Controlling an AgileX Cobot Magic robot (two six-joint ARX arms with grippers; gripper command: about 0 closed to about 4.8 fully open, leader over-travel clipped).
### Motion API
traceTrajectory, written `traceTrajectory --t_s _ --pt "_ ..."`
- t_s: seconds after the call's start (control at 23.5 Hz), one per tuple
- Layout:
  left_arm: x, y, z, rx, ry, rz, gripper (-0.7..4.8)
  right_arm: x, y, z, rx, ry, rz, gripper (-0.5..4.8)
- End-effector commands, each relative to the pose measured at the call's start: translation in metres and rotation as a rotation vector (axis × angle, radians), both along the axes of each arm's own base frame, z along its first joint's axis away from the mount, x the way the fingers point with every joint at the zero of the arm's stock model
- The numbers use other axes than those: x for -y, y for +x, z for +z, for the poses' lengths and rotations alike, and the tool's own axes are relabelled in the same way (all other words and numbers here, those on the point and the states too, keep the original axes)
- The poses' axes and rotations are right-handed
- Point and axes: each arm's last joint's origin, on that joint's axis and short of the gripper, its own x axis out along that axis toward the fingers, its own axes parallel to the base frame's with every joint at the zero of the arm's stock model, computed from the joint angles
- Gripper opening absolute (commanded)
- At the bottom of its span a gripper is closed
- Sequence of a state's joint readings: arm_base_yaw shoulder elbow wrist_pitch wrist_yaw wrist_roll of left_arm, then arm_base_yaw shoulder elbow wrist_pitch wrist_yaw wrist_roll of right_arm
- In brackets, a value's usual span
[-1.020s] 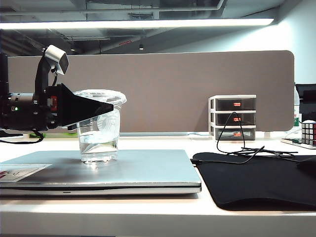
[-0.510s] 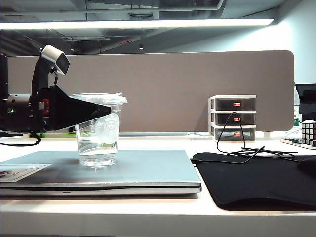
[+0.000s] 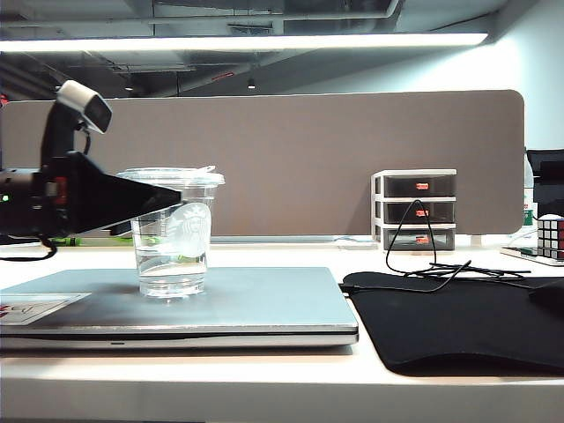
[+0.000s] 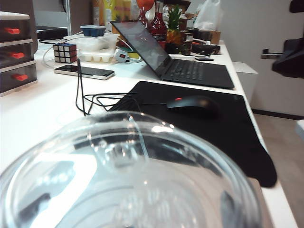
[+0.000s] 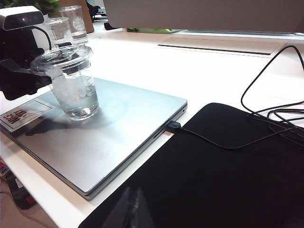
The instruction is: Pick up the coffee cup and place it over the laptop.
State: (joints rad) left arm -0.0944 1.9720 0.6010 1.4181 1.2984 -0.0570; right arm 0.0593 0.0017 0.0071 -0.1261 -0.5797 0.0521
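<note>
The coffee cup, clear with a flat lid and a faint round logo, stands upright on the closed silver laptop, towards its left half. My left gripper comes in level from the left, open, its black fingers either side of the cup's upper part just under the lid. In the left wrist view the cup's lid fills the lower half of the frame. The right wrist view shows the cup on the laptop. My right gripper hangs shut over the black mat.
The black mat with a cable lies right of the laptop. A small drawer unit and a puzzle cube stand behind it. A mouse and an open black laptop lie further off. Two more clear cups stand behind.
My left gripper has drawn back to the left along the cup, its tip now near the cup's middle. The cup has straightened and stands flat on the laptop, slightly further left.
</note>
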Motion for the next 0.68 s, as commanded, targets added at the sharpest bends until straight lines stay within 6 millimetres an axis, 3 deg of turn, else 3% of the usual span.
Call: traceTrajectory --t_s 0.04,0.43,0.68 --pt "-0.008 0.000 0.002 0.001 -0.001 -0.028 4.79 0.000 0.000 -0.001 0.001 0.001 0.004 -0.06" --pt "-0.019 -0.003 0.002 -0.052 0.000 -0.109 4.79 0.000 0.000 -0.002 0.000 0.001 0.004 -0.06" --pt "-0.046 -0.009 -0.004 -0.017 0.007 -0.028 4.79 0.000 0.000 -0.002 -0.004 0.007 0.004 -0.06"
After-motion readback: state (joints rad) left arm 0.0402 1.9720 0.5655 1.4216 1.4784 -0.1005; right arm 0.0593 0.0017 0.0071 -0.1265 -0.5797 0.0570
